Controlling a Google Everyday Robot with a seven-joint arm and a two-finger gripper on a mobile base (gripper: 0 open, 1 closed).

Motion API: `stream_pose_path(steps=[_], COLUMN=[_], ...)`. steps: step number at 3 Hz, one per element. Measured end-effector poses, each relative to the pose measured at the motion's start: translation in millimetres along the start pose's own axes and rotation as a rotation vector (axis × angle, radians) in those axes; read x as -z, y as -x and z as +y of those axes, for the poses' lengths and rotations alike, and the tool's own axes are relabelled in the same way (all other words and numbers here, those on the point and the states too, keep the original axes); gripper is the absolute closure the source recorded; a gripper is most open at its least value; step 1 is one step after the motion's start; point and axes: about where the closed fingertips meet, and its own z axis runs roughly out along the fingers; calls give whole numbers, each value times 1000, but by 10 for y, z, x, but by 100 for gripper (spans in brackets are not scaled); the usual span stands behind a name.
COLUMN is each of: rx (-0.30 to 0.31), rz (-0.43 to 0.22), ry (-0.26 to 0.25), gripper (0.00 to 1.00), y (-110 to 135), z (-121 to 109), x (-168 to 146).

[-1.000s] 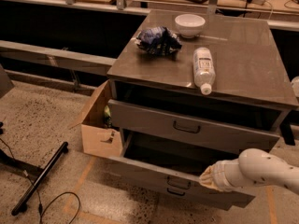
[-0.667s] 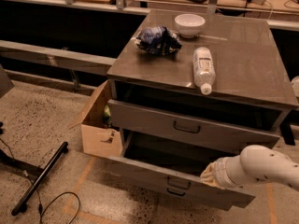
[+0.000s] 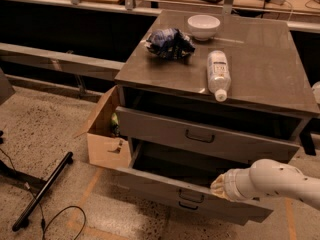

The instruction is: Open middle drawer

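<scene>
The grey cabinet (image 3: 260, 59) has its middle drawer (image 3: 155, 183) pulled out toward me, with its dark inside (image 3: 172, 160) showing. Its small black bail handle (image 3: 191, 196) is on the front. A second handle (image 3: 187, 206) sits just below it. The top drawer (image 3: 160, 126), with its handle (image 3: 200, 136), stands out a little. My white arm (image 3: 277, 180) reaches in from the right. My gripper (image 3: 218, 185) is at the pulled-out drawer's top front edge, right of the handle, its fingers in view.
On the cabinet top are a white bowl (image 3: 203, 25), a crumpled blue bag (image 3: 169, 41) and a lying plastic bottle (image 3: 218, 74). An open cardboard box (image 3: 105, 134) stands at the cabinet's left. A black bar (image 3: 42, 191) and cable (image 3: 60, 219) lie on the floor.
The arm's tip has shifted very slightly at the drawer's front edge. The drawer looks the same.
</scene>
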Motion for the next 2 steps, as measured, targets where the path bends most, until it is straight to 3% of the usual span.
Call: stream_pose_path(steps=[2], rx=[-36], rz=[25], ry=[-70], gripper=[100], y=[-81], z=[-226], x=[-393])
